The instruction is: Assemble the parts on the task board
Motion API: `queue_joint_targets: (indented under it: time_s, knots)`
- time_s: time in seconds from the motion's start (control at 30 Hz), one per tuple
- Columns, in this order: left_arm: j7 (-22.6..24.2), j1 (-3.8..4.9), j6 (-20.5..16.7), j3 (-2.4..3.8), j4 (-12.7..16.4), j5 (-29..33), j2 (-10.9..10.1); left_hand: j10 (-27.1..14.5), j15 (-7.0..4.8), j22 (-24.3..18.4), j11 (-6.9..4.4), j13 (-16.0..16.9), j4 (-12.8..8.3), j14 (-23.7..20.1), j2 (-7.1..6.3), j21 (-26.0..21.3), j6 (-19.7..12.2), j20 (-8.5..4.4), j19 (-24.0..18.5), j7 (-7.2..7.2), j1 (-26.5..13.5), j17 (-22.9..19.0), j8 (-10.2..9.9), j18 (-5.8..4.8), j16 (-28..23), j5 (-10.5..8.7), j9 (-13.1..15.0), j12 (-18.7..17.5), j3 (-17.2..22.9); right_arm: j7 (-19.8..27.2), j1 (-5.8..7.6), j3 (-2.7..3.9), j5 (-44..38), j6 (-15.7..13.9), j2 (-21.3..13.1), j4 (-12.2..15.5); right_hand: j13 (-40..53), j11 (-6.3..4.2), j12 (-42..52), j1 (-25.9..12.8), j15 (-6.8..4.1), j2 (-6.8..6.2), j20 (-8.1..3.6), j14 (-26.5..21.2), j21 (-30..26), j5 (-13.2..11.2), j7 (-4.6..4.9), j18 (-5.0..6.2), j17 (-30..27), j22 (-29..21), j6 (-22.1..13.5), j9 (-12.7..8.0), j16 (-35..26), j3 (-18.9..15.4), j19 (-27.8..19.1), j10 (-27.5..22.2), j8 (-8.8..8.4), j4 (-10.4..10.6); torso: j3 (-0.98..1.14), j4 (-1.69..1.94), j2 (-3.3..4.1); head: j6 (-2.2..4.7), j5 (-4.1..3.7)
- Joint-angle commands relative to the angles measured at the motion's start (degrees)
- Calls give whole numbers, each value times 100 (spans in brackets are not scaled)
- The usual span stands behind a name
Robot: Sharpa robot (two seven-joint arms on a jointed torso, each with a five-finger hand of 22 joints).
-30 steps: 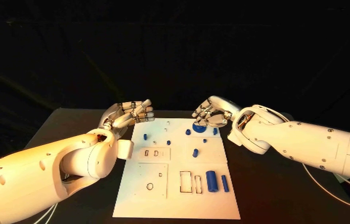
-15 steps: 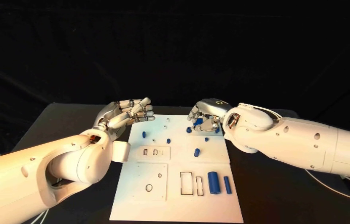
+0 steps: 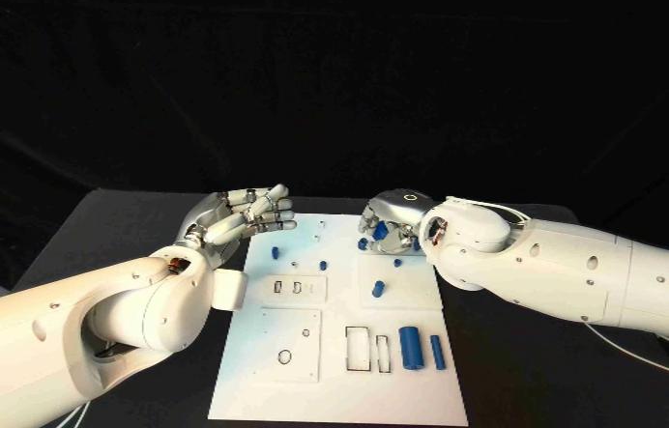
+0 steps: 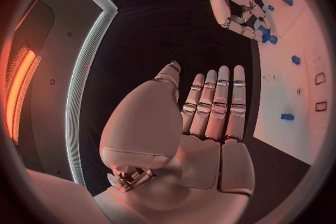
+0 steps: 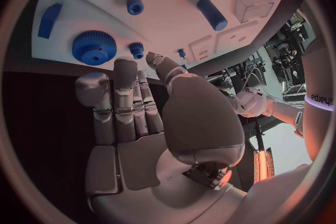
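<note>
Parts are the small blue pieces scattered over the white task board (image 3: 334, 370), which lies flat in the middle of a black table (image 3: 530, 370) with its long side running away from the robot. Room behind is just dark, nothing to make out there.

On the near end of the board a fat blue cylinder (image 3: 407, 347) lies on its side next to a thinner blue bar (image 3: 435, 351), both with their long axis pointing along the board's length, just beside two rectangular slots. Mid-board there's a short blue peg (image 3: 375, 291), tilted slightly. Toward the far end a small blue piece (image 3: 275, 252) lies at a slant on the left side.

In the right wrist view you can see a blue gear (image 5: 93, 47) sitting flat on the board's far edge, with a small toothed blue part (image 5: 136, 49) right next to it and the fingertips.

Right hand (image 3: 392, 223) is down over that far right corner, fingers bent and close together, not gripping anything as far as I can tell. Left hand (image 3: 240, 215) hangs just off the board's far left corner, palm up-ish, fingers straight and side by side, holding nothing.
</note>
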Motion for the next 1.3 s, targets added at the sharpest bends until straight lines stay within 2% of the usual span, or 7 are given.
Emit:
queue_joint_targets:
  time_s: [0.03, 0.5, 0.8, 0.93, 1.1, 1.2, 1.3]
  knots:
    - [8, 16, 117, 6, 32, 4, 6, 15, 2, 9, 10, -4, -11, -31, 12, 27, 27, 14, 35, -1, 54, -1, -37, 66, -18, -28, -6, -20, -31, -136, 1, 1, -254, 235, 27, -36, 14, 5, 33, 48, -25, -20, 0, 113, 160, 34, 9, -122, 216, 225, 35, 11, 236, 44, 87, -45, -20, 16, -8, 17, 31, 3, -5]
    - [-16, 27, 139, 6, 57, 4, -6, 11, 5, 10, 13, -6, -10, -38, 12, 31, 25, 13, 32, 2, 55, -2, -44, 66, -28, -27, -8, -29, -33, -110, -2, -1, -265, 309, 150, -202, 51, 3, 61, 77, -14, -23, 13, 114, 696, 24, 16, -226, 948, 992, 94, 40, 1044, 173, 286, 7, -3, 100, -13, 36, 98, 34, -24]
    - [-23, 36, 145, 7, 69, 4, -17, 8, 6, 11, 15, -8, -9, -40, 12, 32, 23, 13, 31, 4, 56, -2, -49, 65, -33, -27, -8, -35, -34, -58, -19, -5, -258, 294, 241, -293, 59, 1, 74, 76, -12, -17, 18, 107, 796, -3, 22, -243, 1084, 1135, 127, 52, 1212, 210, 314, 51, 8, 137, -16, 62, 130, 16, -3]
    - [-28, 37, 146, 7, 67, 4, -21, 8, 6, 11, 15, -8, -9, -40, 12, 32, 23, 13, 31, 4, 56, -2, -49, 65, -33, -27, -8, -35, -34, -51, -22, -5, -256, 280, 248, -301, 69, -7, 96, 79, -17, -4, 17, 115, 887, -7, 21, -264, 1215, 1274, 157, 62, 1349, 235, 361, 106, 20, 157, -17, 58, 145, 21, 1]
    - [-38, 38, 151, 7, 60, 4, -23, 8, 6, 11, 16, -8, -9, -40, 13, 34, 23, 13, 30, 6, 56, -2, -51, 65, -35, -27, -9, -39, -35, -52, -22, -5, -252, 257, 250, -306, 95, -35, 156, 139, -40, 51, 5, 151, 1077, -13, 12, -310, 1489, 1563, 280, 97, 1631, 308, 475, 255, 78, 167, -17, 60, 162, 29, -7]
    - [-43, 39, 150, 7, 55, 4, -23, 7, 6, 11, 17, -8, -9, -40, 13, 34, 23, 13, 30, 6, 57, -2, -51, 65, -36, -27, -9, -40, -35, -60, -23, -5, -254, 210, 246, -297, 143, -96, 249, 317, -91, 149, -28, 175, 1237, -203, -39, -348, 1699, 1808, 476, 162, 1848, 439, 575, 466, 175, 93, -18, 70, 168, 26, -18]
    - [-48, 39, 148, 7, 49, 4, -25, 7, 6, 11, 17, -9, -8, -39, 13, 35, 22, 13, 29, 7, 56, -1, -52, 65, -37, -27, -9, -41, -36, -60, -23, -5, -277, 101, 240, -276, 191, -155, 317, 490, -133, 214, -71, 193, 1391, -269, -75, -389, 1872, 2047, 608, 222, 2022, 558, 678, 614, 241, -10, -20, 75, 168, 27, -16]
